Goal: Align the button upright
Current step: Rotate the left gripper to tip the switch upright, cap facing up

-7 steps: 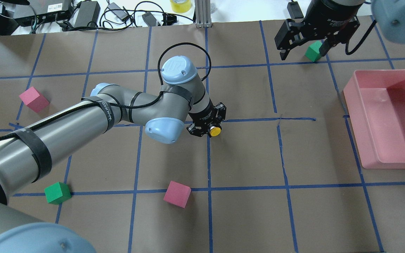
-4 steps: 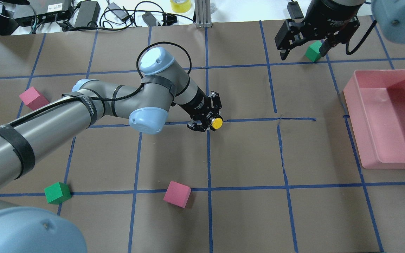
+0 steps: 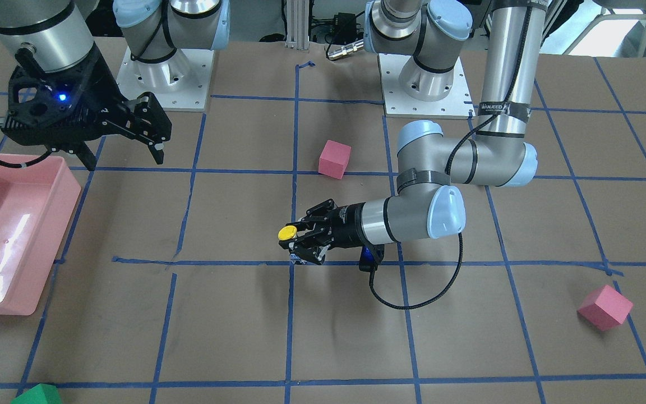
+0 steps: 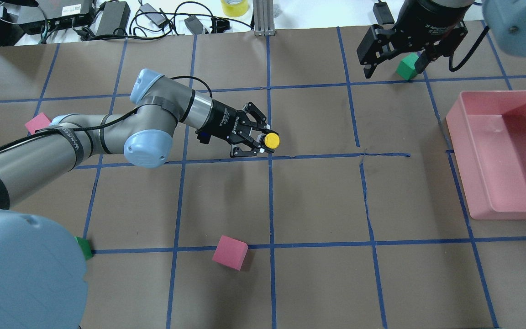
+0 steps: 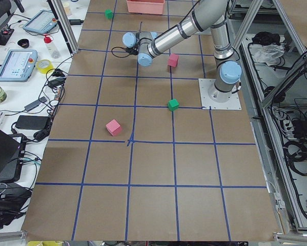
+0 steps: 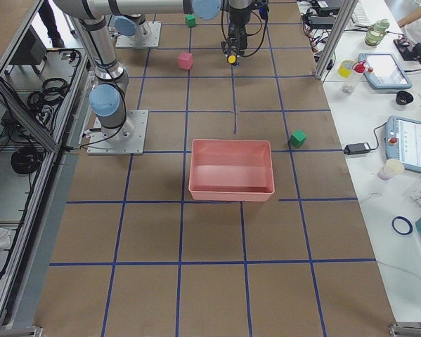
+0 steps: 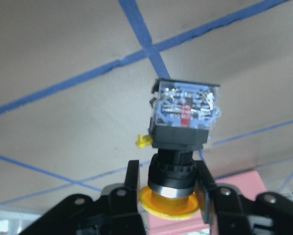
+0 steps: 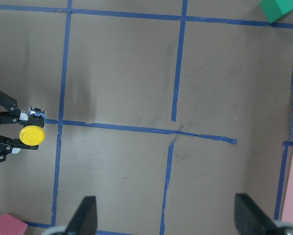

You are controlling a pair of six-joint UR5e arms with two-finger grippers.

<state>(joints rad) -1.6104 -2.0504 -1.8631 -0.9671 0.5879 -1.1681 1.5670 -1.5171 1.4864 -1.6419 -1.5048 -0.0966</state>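
Overhead exterior: left gripper point(image 4: 263, 138) is lying roughly horizontal, over the middle of the tabletop point(image 4: 318, 201). It has the button point(image 4: 270, 140) at its tip, yellow cap facing up, just by a tape crossing.

Left wrist view: fingers point(image 7: 132, 177) are clamped on the round black neck just under the cap, with the base block pointing away towards the tabletop. So the orientation looks about right already. The base is not touching the paper but hanging clear above it.

Right gripper point(image 4: 395, 61) is far off at the back of the tabletop, over a green cube point(image 4: 407, 66). Its fingers are spread wide with nothing between them, so it's out of the picture.

Risks from here, my read:
- The grip is two flat pads on a round neck. That leaves a free pivot about the finger axis, so the block can swing and land on an edge rather than flat.
- If the fingers let go while there's a gap underneath, the button drops. With the wide cap on top and a small footprint, it likely tips over.
- If the arm pushes down with the base slightly tilted, a corner digs into the paper and the neck slips through the pads.
- Opening unevenly could be a problem too: one pad drags the cap sideways and knocks the button flat.
- The wrist is not very low now, but the cable loops under it, so further descent could put the gripper body on the tabletop before the base seats.

Nearest pink cube point(image 4: 229, 252) is well apart, so no clutter issue.
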